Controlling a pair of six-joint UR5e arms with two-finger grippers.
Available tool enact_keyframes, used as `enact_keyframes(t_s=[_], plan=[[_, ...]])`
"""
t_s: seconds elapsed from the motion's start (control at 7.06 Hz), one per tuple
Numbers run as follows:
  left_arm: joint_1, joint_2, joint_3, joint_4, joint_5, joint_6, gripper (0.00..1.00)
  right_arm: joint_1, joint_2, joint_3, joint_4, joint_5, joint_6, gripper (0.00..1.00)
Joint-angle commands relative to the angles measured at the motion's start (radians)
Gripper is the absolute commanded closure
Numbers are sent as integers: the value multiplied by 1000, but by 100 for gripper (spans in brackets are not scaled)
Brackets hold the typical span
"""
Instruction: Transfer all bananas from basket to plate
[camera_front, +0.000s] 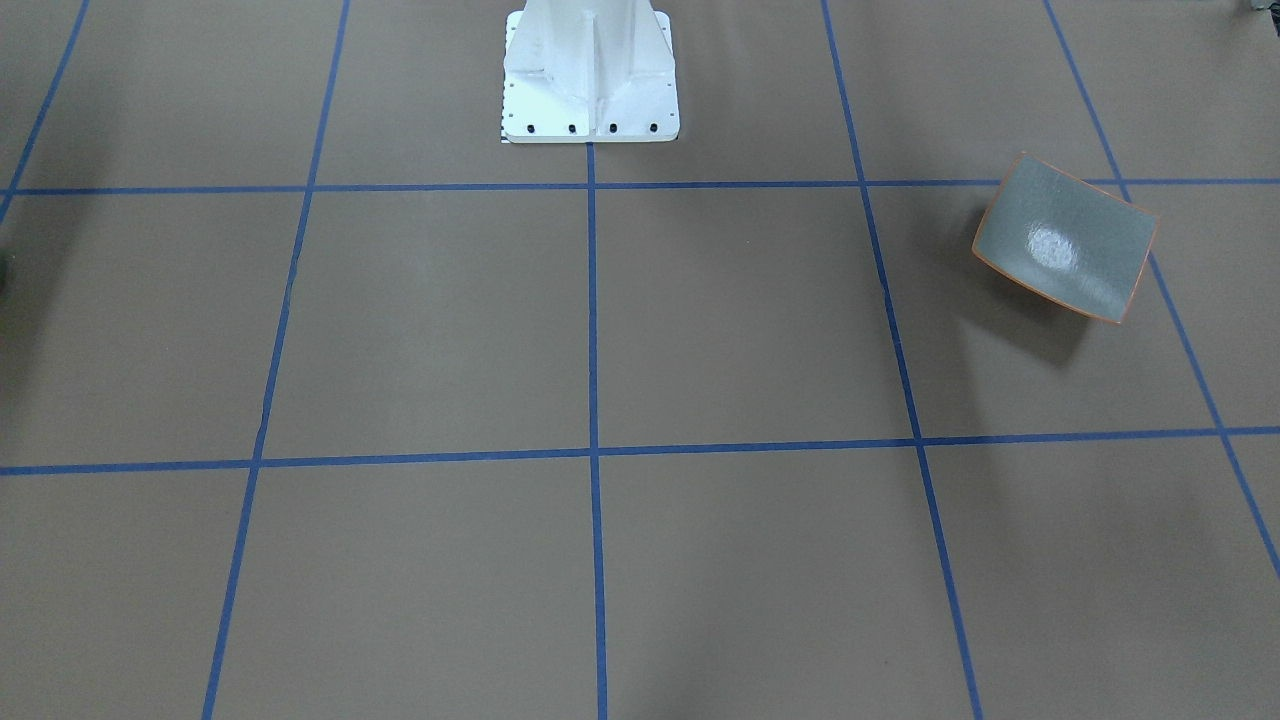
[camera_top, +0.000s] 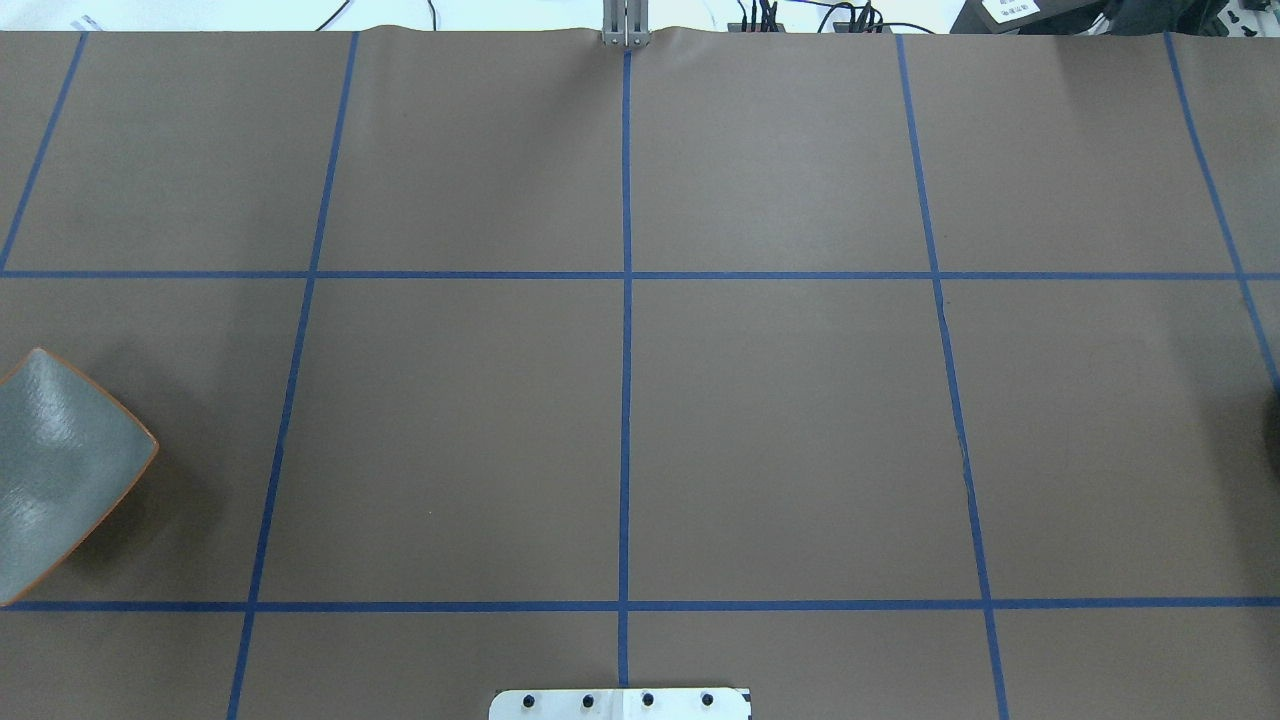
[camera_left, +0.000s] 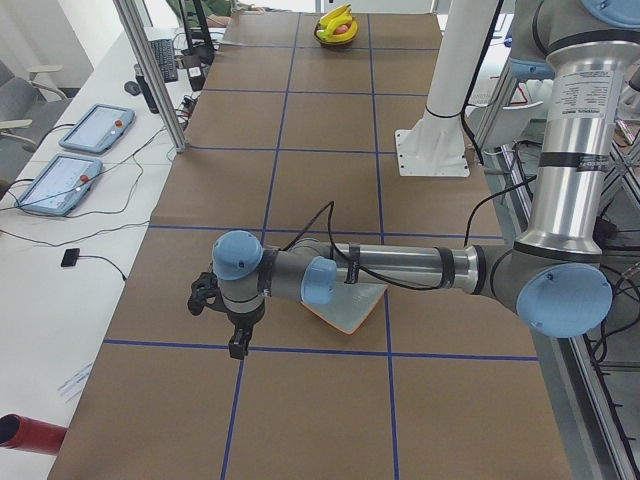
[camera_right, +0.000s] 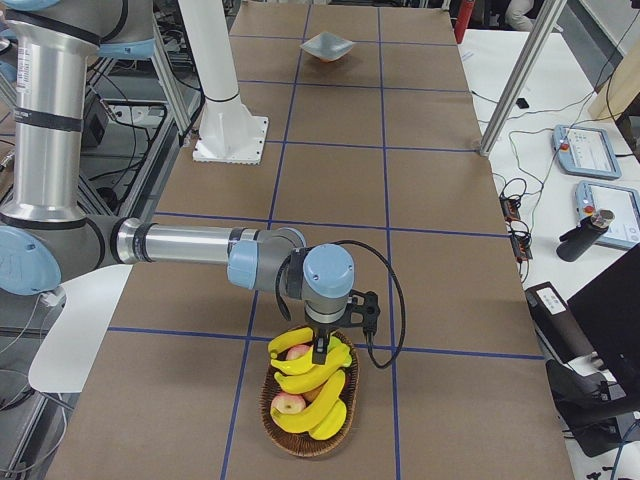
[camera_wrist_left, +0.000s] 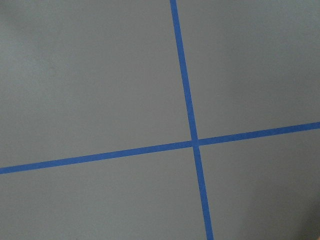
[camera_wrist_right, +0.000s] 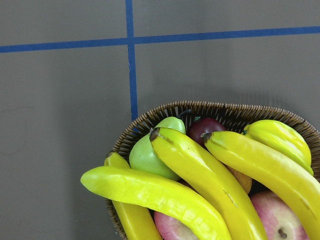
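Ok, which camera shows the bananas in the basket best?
Right wrist-mounted: the bananas fill the frame close up, skins and dark tips clear. Exterior right shows the whole pile in the basket, smaller. Exterior left shows them tiny, far off. The other three miss them.

Basket (camera_wrist_right: 165, 107) is packed: bananas (camera_wrist_right: 200, 170) piled on top and crossing each other, with apples (camera_wrist_right: 277, 220) and a green pear (camera_wrist_right: 147, 157) wedged underneath, so there's barely any finger room between them. From there to the plate (camera_front: 1065, 240) it's flat brown table (camera_top: 790, 420). Only the white pedestal (camera_front: 590, 70) stands at my edge, mid-table.
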Motion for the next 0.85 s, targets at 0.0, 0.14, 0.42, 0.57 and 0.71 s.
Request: enact_keyframes(t_s=[0.0, 0.14, 0.42, 0.57, 0.71], plan=[[-1, 1, 3, -1, -1, 0, 0, 1, -2, -1, 3, 0, -1, 0], [-1, 3, 3, -2, -2, -2, 0, 1, -2, 0, 5, -1, -1, 0], [-1, 3, 5, -2, -2, -6, 0, 1, -2, 2, 11, -3, -5, 0], [-1, 10, 3, -2, -2, -6, 0, 1, -1, 0, 11, -4, -6, 0], [-1, 10, -14, -9, -2, -6, 0, 1, -2, 6, 11, -4, -6, 0]])
